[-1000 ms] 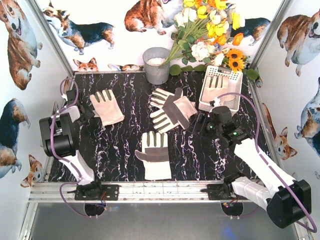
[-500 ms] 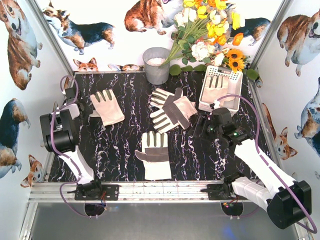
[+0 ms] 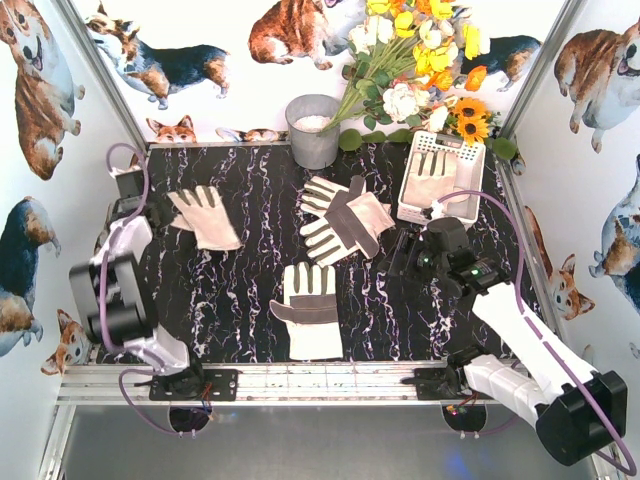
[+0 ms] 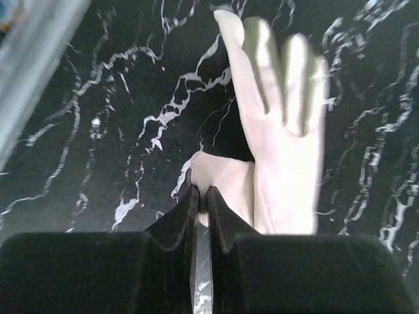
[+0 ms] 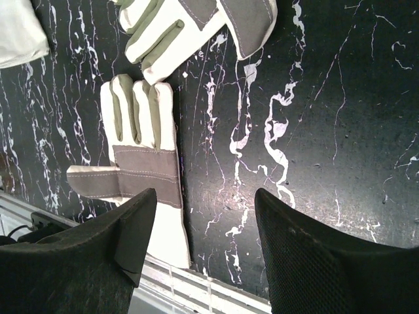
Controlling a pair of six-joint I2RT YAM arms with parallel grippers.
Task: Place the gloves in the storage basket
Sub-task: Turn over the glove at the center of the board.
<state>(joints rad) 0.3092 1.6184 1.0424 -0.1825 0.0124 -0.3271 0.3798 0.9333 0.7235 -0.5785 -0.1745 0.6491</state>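
Over at the left, the left gripper is clenched on only a thin edge of the leftmost glove, so it could slip free on the carry, while the right gripper hangs released just below the storage basket at upper right.

The black marbled surface carries a left glove, perhaps partly lifted, two overlapping gloves centrally, a near glove, and basket and bucket at back.
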